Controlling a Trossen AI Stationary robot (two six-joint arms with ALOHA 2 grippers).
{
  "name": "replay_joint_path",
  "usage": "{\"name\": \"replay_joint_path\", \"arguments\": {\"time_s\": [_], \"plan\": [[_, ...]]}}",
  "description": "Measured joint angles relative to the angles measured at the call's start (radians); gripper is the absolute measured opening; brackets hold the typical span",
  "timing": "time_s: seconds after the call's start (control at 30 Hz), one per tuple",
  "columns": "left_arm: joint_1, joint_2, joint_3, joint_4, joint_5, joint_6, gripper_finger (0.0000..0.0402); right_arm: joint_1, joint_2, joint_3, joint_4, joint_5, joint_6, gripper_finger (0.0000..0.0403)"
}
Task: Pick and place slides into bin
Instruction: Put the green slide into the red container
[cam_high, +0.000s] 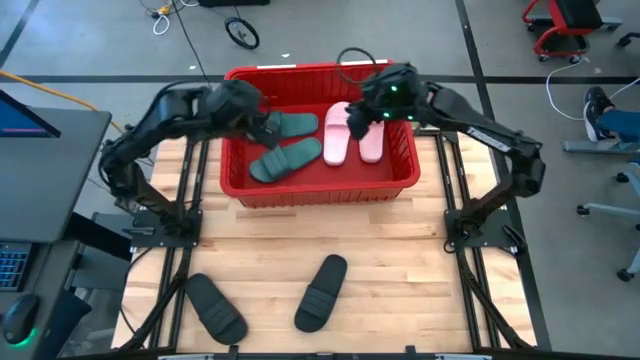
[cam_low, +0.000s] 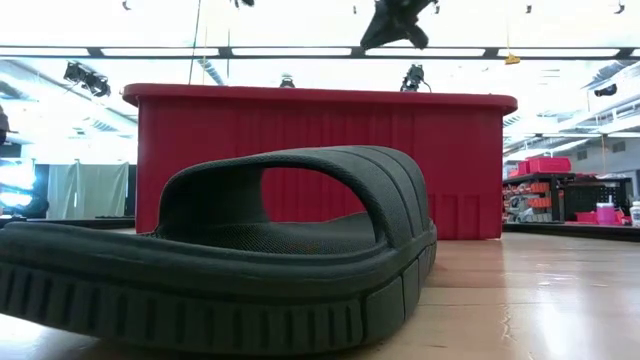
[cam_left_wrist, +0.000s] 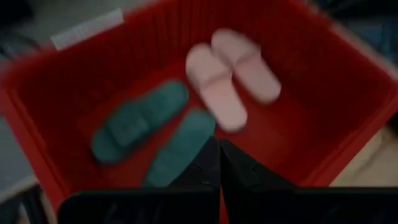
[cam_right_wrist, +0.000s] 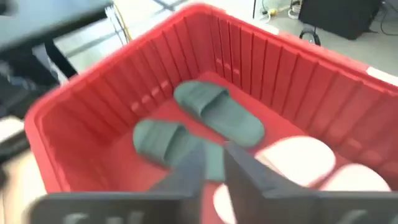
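Four foam slides lie in the large red ribbed plastic bin (cam_high: 235, 170): two dark green slides (cam_high: 287, 158) and two pale pink slides (cam_high: 338, 135). Two black foam slides (cam_high: 322, 292) lie on the wooden table (cam_high: 400, 270), well apart from the bin.

Risk: both arms hang over the bin close together; a simultaneous retreat toward the black pair could cause a clash or a strike on the rim.

The left gripper (cam_left_wrist: 219, 163) hangs above the green pair, fingers pressed together, empty. The right gripper (cam_right_wrist: 214, 163) hangs above the pink pair, fingers slightly apart, empty.
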Motion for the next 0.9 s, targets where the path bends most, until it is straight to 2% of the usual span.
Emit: {"name": "replay_joint_path", "arguments": {"time_s": [0.07, 0.1, 0.23, 0.43, 0.67, 0.9], "plan": [[0.072, 0.001, -0.06, 0.01, 0.097, 0.006, 0.0004, 0.005, -0.018, 0.0, -0.049, -0.003, -0.022, 0.0021], [0.104, 0.001, -0.096, 0.021, 0.14, 0.006, 0.0004, 0.009, -0.024, 0.0, -0.069, -0.004, -0.032, 0.0012], [0.197, 0.001, -0.293, 0.154, 0.3, 0.032, 0.0003, 0.015, -0.029, 0.0, -0.112, -0.019, -0.038, 0.0018], [0.272, 0.002, -0.584, 0.409, 0.509, 0.081, 0.0003, 0.023, -0.005, 0.0, -0.127, -0.021, -0.063, 0.0007], [0.324, 0.002, -0.814, 0.569, 0.609, 0.071, 0.0002, 0.023, 0.009, -0.002, -0.147, -0.021, -0.077, 0.0004], [0.371, 0.002, -0.929, 0.58, 0.681, 0.141, 0.0002, 0.02, 0.009, -0.002, -0.15, -0.02, -0.082, 0.0009]]}}
